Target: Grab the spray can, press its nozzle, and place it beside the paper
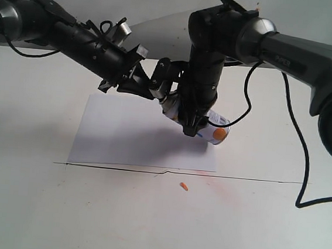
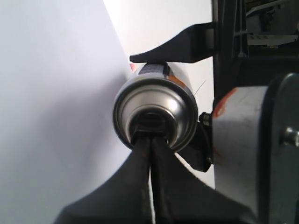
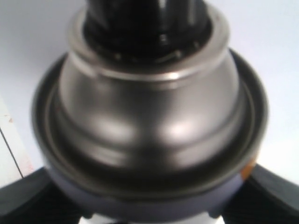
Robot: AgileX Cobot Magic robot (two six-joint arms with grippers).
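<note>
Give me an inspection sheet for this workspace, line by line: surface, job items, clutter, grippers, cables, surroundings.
Surface: white table, with a thin dark line running across it.
Job's things: spray can held tilted over the right edge of the paper; nozzle points toward the left arm.
Clutter: small orange scrap in front of the paper.
Grippers: right gripper clamped on the can; left gripper shut, tips against the nozzle.
Cables: black cable loops down from the right arm.
Surroundings: plain pale backdrop, nothing else seen.
</note>
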